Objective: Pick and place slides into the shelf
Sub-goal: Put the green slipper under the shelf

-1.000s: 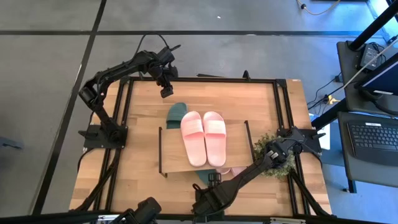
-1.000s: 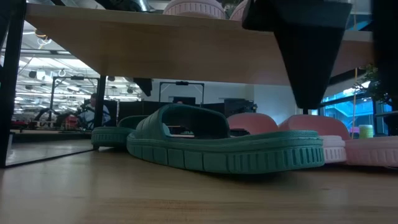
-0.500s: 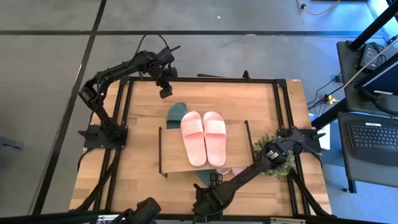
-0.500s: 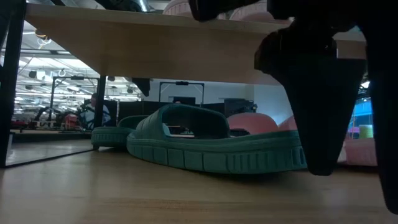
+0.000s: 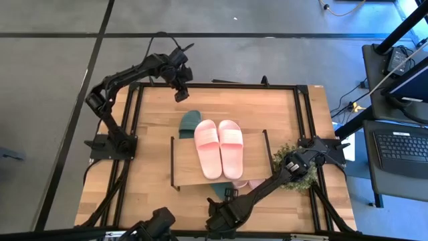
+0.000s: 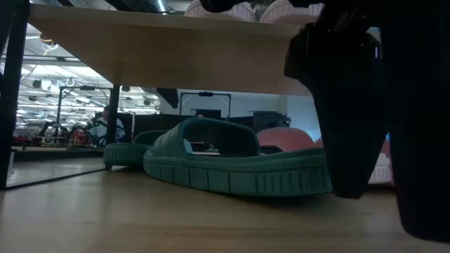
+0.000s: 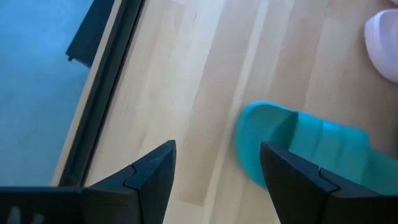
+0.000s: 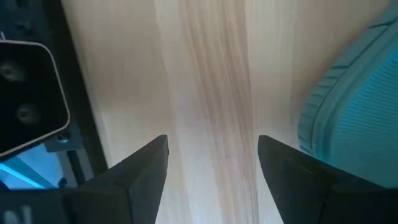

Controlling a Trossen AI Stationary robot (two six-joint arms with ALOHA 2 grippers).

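The shelf point(image 5: 184, 164) stands mid-table, and a light pink pair of slides point(image 5: 218, 147) rests sole-down on its top board. Below the board, one dark green slide point(image 6: 239, 169) lies on the table with its mate point(image 6: 126, 151) farther back; pink slides point(image 6: 285, 137) lie beside them. My left gripper point(image 5: 180, 94) hangs open above the table's far left, short of the green slide's far end point(image 7: 292, 149). My right gripper point(image 8: 211, 149) points down, open, at the near edge, just beside the near green slide point(image 8: 354, 112). Its fingers point(image 6: 351, 126) hold nothing.
A green plant point(image 5: 299, 169) sits by the shelf's right end. The low camera's housing point(image 8: 28, 99) stands close beside my right gripper at the near edge. Bare wood lies left of the shelf point(image 5: 144, 154). A desk with a laptop point(image 5: 401, 150) stands off the table's right.
My right gripper has come down toward the table near the green slide and rolled about its own axis, staying open. The slides and the shelf have not moved.
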